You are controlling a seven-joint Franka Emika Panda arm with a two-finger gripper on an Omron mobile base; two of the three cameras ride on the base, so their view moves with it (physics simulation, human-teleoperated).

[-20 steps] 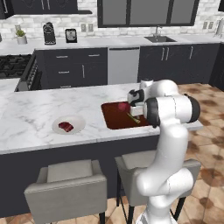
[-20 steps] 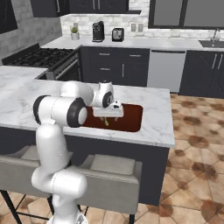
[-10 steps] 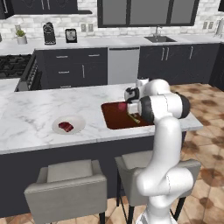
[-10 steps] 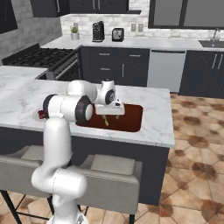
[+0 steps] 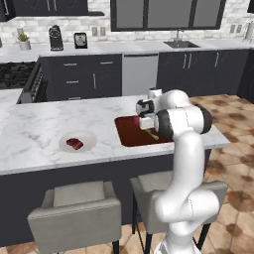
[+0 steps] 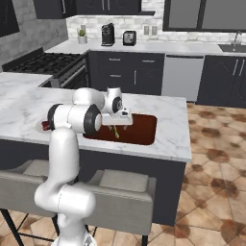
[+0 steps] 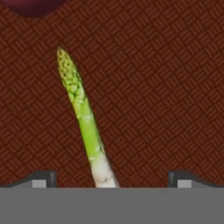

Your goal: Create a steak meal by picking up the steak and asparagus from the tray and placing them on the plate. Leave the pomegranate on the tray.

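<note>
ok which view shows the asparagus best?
Hand view: the asparagus lies full length on the tray, between the open tool's tips. Right base view shows a small green sliver under the tool; left base view shows part of it beside the tool.

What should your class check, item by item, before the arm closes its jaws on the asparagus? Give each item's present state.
1. Steak already on the plate: ok.
2. Asparagus lies flat on the tray, between the fingertips: ok.
3. Jaws open, one tip either side of the stalk's pale end: ok.
4. Gripper centred on the stalk: ok, though the stalk sits slightly toward one tip.
5. Jaws low enough to grip: cannot tell.
6. Pomegranate lies beyond the stalk's tip, apart from the fingertips: ok.
</note>
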